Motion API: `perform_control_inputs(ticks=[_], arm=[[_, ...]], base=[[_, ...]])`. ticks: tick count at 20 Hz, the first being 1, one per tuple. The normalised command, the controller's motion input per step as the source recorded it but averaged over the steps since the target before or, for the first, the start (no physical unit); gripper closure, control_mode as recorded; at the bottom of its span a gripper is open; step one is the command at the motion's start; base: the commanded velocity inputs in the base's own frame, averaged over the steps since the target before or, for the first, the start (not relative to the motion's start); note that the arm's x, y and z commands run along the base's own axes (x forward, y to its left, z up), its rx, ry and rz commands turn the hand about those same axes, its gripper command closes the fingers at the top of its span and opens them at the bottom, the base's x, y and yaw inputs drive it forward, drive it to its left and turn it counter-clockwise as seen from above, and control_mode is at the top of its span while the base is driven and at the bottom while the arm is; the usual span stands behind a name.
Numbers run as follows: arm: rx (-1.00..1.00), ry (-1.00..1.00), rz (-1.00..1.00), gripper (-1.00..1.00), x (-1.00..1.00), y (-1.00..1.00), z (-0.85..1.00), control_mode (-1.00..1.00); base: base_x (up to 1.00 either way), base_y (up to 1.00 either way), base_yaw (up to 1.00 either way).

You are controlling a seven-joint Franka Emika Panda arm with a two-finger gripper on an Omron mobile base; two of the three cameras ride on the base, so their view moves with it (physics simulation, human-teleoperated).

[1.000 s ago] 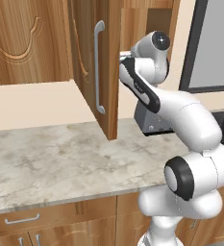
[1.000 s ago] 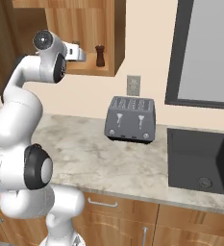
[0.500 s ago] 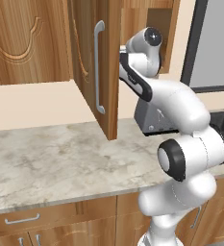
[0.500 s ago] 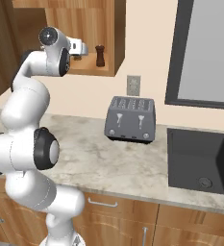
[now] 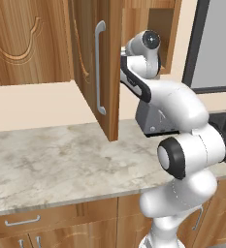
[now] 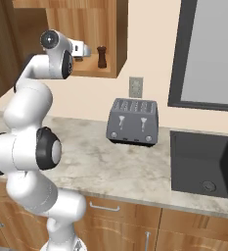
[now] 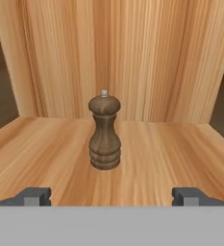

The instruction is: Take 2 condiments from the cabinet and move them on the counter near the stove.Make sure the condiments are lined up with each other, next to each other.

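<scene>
Open cabinet [image 6: 113, 39] with a dark pepper-mill shaker [image 7: 104, 132] standing upright on its shelf [image 7: 156, 163]. The gripper [image 7: 111, 196], jaws spread wide and empty, faces the shaker without touching it.

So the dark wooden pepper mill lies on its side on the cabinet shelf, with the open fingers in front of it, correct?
Not quite: the dark wooden pepper mill stands upright on the cabinet shelf, as the hand view shows. The open fingers are in front of it.
</scene>
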Motion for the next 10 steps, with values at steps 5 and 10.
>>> perform_control_inputs(ticks=[5,10], arm=[[0.00,0.07,0.00,-1.00,0.22,0.10,0.00,-1.00],[0.00,0.04,0.00,-1.00,0.29,0.12,0.00,-1.00]], base=[[0.00,0.00,0.00],[0.00,0.00,0.00]])
